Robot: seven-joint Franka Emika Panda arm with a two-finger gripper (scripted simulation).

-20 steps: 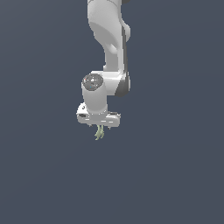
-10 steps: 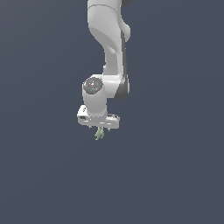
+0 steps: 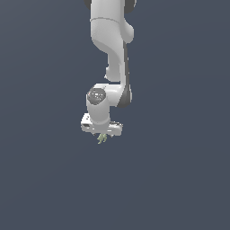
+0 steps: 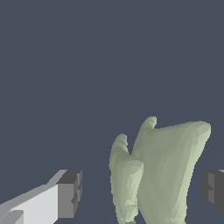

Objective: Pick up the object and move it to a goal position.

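Note:
The object [image 3: 102,139] is a tiny pale yellow-green bunch of curved, pointed lobes, just under the white gripper [image 3: 103,134] in the exterior view. In the wrist view the object [image 4: 162,175] looms large between the two dark finger pads [image 4: 70,194]. A clear gap separates it from that pad, and a narrower one from the other pad at the frame's edge. The gripper [image 4: 141,190] is open around the object, with neither pad touching it.
Everything around is a plain dark blue-grey surface with no other objects or edges. The white arm [image 3: 112,49] rises from the gripper to the top of the exterior view.
The wrist and gripper have come down towards the object over the last second. The object has stayed where it was.

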